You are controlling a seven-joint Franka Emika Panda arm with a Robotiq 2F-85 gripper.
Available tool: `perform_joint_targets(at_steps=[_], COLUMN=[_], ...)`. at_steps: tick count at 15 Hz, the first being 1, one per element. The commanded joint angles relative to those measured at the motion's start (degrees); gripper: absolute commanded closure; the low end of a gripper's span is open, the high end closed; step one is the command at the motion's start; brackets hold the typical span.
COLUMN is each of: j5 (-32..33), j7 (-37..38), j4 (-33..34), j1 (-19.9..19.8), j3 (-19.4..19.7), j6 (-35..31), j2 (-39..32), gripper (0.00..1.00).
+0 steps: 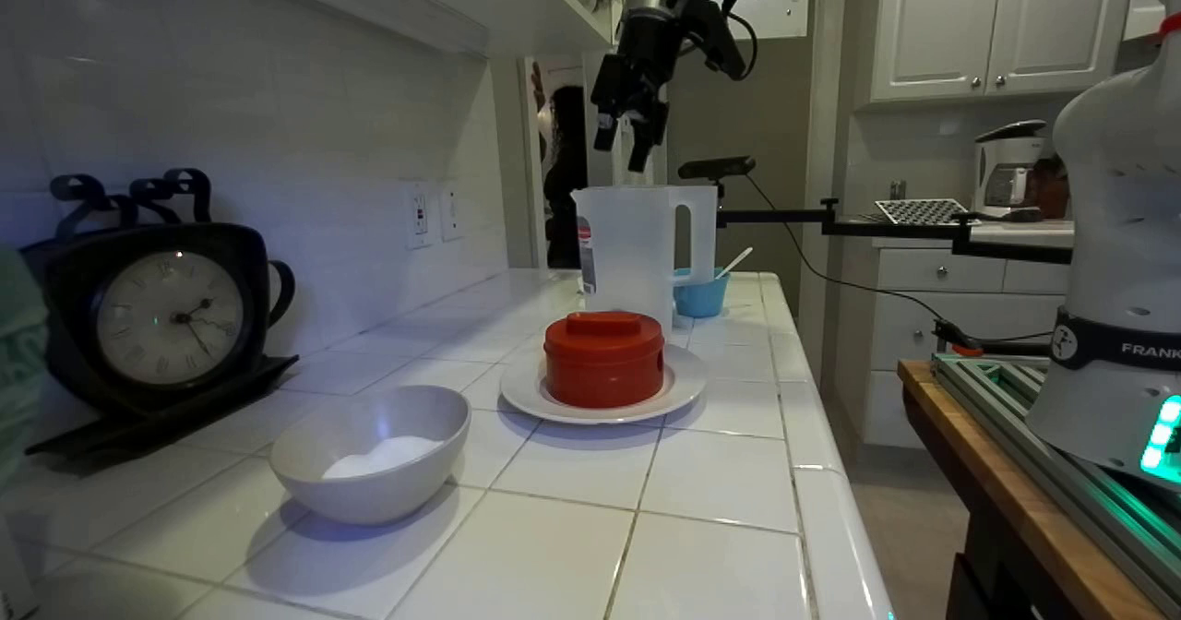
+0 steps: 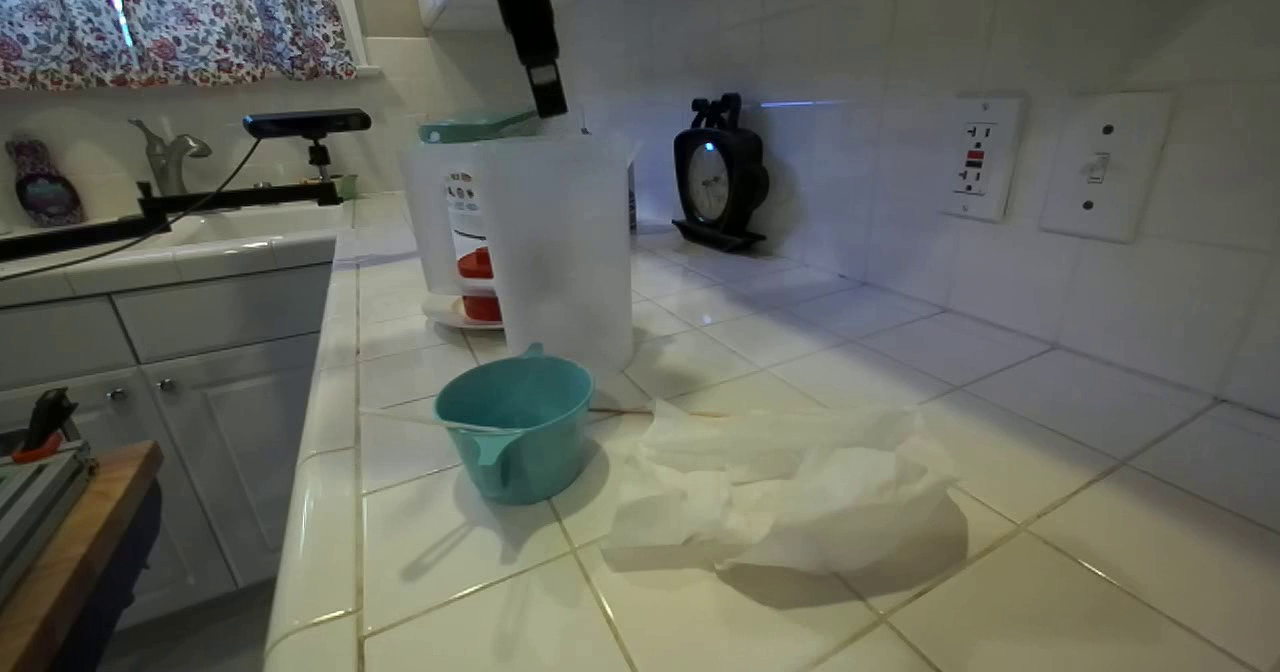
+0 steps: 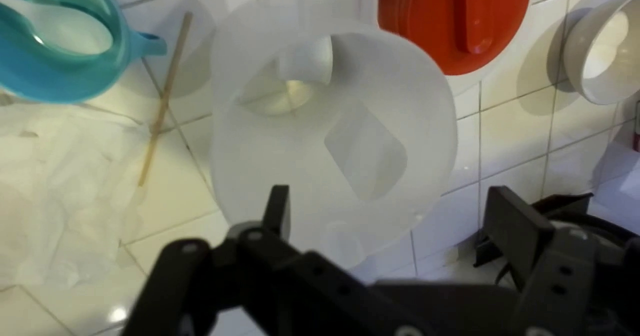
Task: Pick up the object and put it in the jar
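The gripper (image 1: 623, 145) hangs over the jug (image 1: 632, 246), released, its fingers (image 3: 517, 226) spread wide apart and pointing down at a slight tilt. In both exterior views the visible fingertips stand above the jug's rim. The task's thing, a small whitish piece (image 3: 306, 61), lies inside the jug, lower than the gripper and well apart from both fingers. In the wrist view it shows through the mouth on the handle's side, farther up the picture than the fingertips rather than straight between them. Its finer shape is blurred, and I cannot tell whether it touches the jug's side. The jug itself stands upright on the white tiled counter (image 1: 710, 555).

Just beside the jug, a red round container (image 1: 604, 366) sits on a white plate (image 1: 687, 387). On another side is a blue cup (image 2: 545, 452) with a white spoon (image 3: 72, 28) in it; a thin wooden stick (image 3: 165, 101) and some crumpled whitish paper (image 2: 810, 497) lie near the cup. Farther out, past the plate, stands a pale bowl (image 1: 369, 498) with something white (image 1: 380, 459) inside. A black clock (image 1: 171, 320) with a round face stands near the tiled wall (image 2: 850, 152), well apart from the gripper.
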State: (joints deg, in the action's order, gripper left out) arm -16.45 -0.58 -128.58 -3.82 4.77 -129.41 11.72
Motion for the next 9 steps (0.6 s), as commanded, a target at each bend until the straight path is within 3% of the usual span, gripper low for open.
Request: perform_joint_targets(at_steps=[1, 9], j5=[2.0, 13.2], j7=[-1.1, -5.1], j4=[0.6, 1.5], j1=[0.3, 0.6], j3=[0.2, -1.1], j6=[3.9, 13.2], j2=[3.0, 10.3], gripper=[0.00, 0.00])
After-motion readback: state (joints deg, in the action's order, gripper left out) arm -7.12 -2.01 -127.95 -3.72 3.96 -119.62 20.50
